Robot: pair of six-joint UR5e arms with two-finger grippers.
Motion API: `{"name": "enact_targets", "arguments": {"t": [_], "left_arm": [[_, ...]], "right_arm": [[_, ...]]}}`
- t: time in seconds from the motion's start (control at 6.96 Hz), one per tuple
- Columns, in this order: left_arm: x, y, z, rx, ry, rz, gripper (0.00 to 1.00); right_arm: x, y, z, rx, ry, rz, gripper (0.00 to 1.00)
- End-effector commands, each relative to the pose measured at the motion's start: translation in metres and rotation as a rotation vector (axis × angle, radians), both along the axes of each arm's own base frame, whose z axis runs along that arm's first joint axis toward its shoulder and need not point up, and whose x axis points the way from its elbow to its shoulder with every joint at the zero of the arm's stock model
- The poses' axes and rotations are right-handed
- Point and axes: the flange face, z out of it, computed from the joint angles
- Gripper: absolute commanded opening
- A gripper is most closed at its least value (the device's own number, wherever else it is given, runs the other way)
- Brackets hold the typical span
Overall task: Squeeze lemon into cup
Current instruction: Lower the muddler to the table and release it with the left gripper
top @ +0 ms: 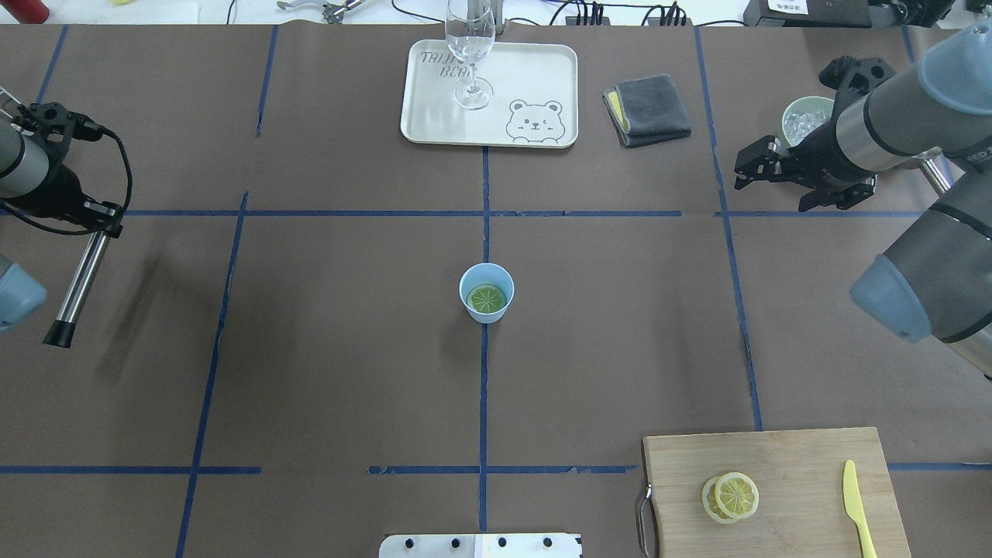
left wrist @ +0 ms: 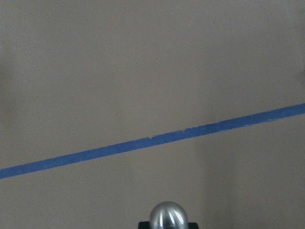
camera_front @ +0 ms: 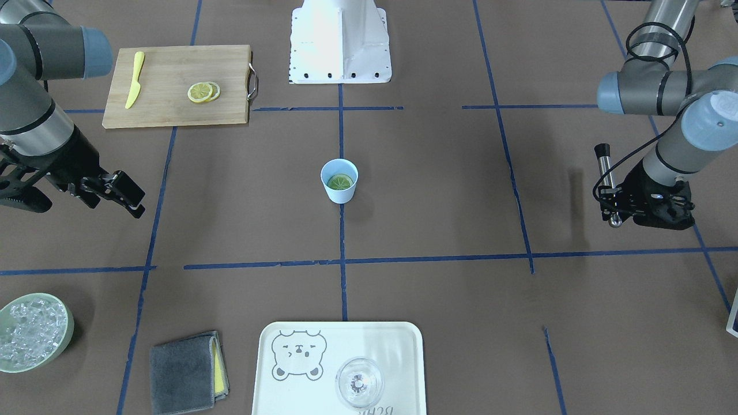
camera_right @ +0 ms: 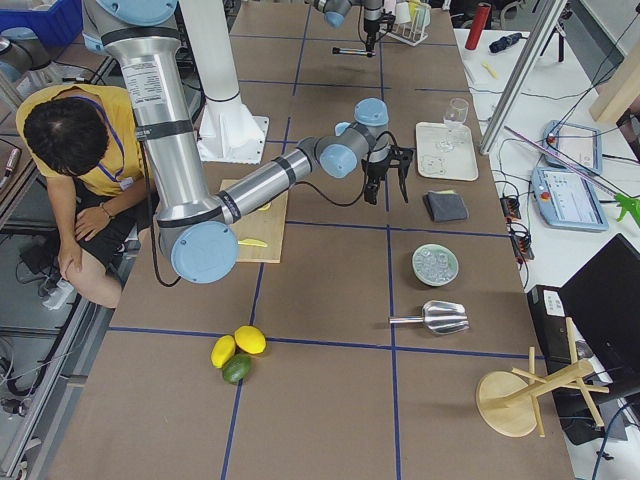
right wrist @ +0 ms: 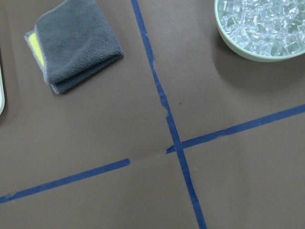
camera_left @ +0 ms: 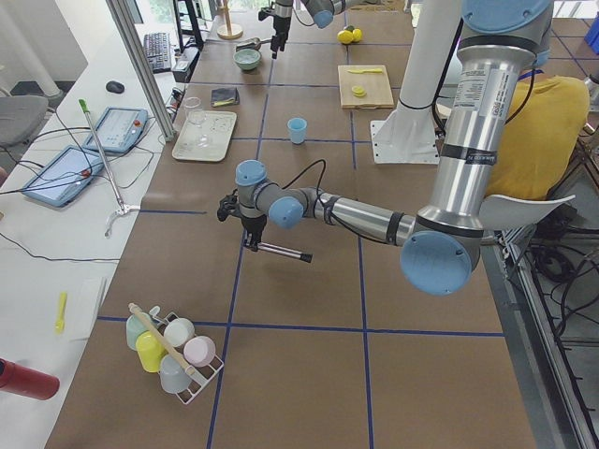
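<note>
Now, round lemon (camera_front: 340, 182) inside tapered cup (camera_front: 340, 197)

Left fingers (camera_front: 604, 196) clamp a metal rod (camera_front: 603, 167); right fingers (camera_front: 131, 190) spread wide.

We see light-blue cup (camera_front: 339, 195), greenish lemon slice (camera_front: 340, 182), brown table (camera_front: 438, 190) with blue tape (camera_front: 438, 258) grid, cream tray (camera_front: 403, 369) with bear print, grey cloth (camera_front: 181, 372).

Overhead view: behind the robot, looking forward and down. Front view: opposite, facing the robot, steep. Both centre on the cup (top: 496, 273). 2 side views: from the table (camera_left: 309, 309) ends, wide. 2 wrist views: close above the table; the right shares cloth (right wrist: 76, 43) and ice bowl (right wrist: 259, 57) with overhead.
</note>
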Motion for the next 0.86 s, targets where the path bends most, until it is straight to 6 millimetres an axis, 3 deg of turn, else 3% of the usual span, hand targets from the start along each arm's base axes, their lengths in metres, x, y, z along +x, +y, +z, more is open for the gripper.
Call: {"name": "enact_targets", "arguments": {"t": [0.0,0.72], "left_arm": [[0.0102,-0.0169,0.0063,-0.037,-0.009,-0.020,0.00],[0.0119,-0.0140,0.0067,-0.133,0.026,-0.097,0.00]], "right_arm": [[-0.0002,0.0003,-0.0007,0.001,-0.001,0.001,1.00],[-0.0003,0.0000,0.0003,-0.006,-0.001,0.005,1.00]]}}
